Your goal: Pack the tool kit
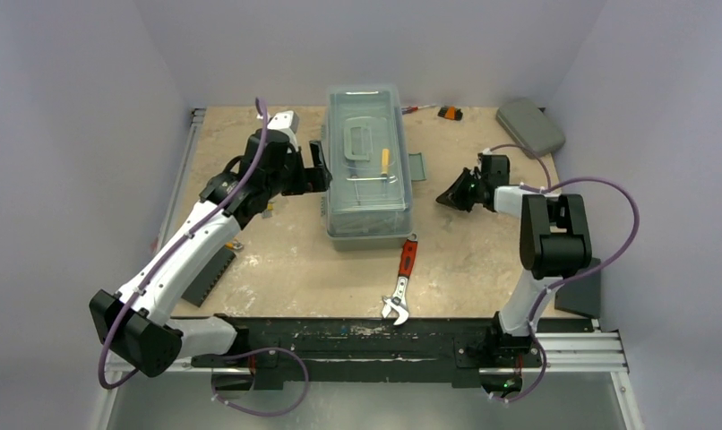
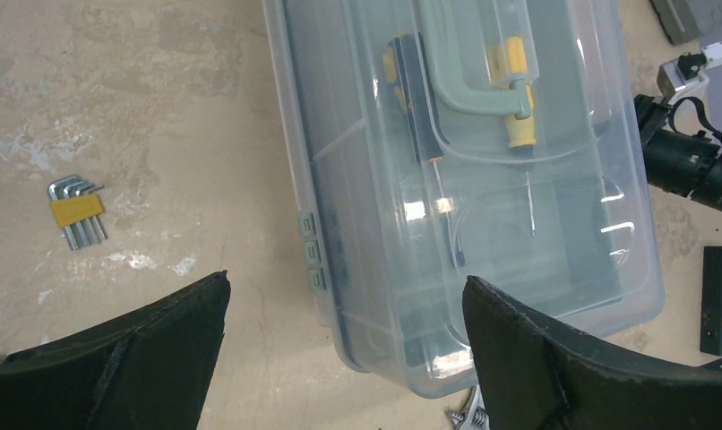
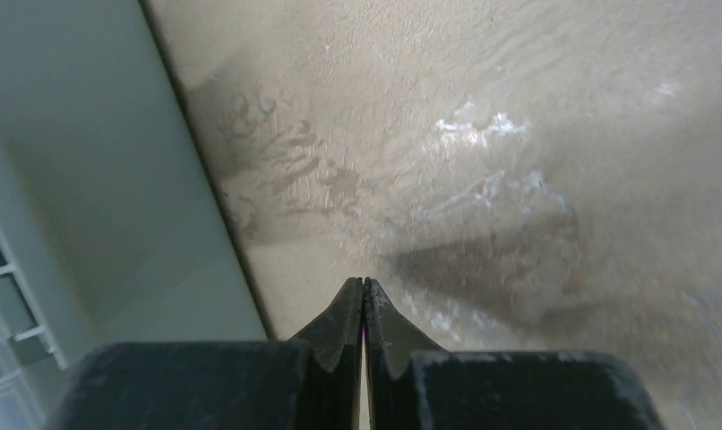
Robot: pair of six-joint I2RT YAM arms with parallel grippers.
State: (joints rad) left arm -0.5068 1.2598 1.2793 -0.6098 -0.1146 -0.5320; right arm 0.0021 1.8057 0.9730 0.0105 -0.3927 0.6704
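Observation:
The tool kit (image 1: 366, 170) is a grey-green toolbox with its translucent lid down, in the middle of the table. Through the lid I see a yellow-and-black screwdriver (image 2: 411, 98) beside the lid handle (image 2: 474, 90). Its latch flap (image 1: 417, 166) sticks out on the right side. My left gripper (image 1: 320, 170) is open at the box's left side, and the box's corner (image 2: 402, 358) shows between its wide-apart fingers. My right gripper (image 1: 451, 195) is shut and empty just above the table, right of the box. In the right wrist view its tips (image 3: 365, 282) are beside the grey-green flap (image 3: 71, 179).
A red-handled adjustable wrench (image 1: 402, 278) lies in front of the box. A hex key set (image 2: 75, 210) lies left of it. A small flat grey case (image 1: 529, 125) sits at the back right. A dark tray (image 1: 210, 273) lies near the left arm and a dark block (image 1: 581, 291) near the right arm.

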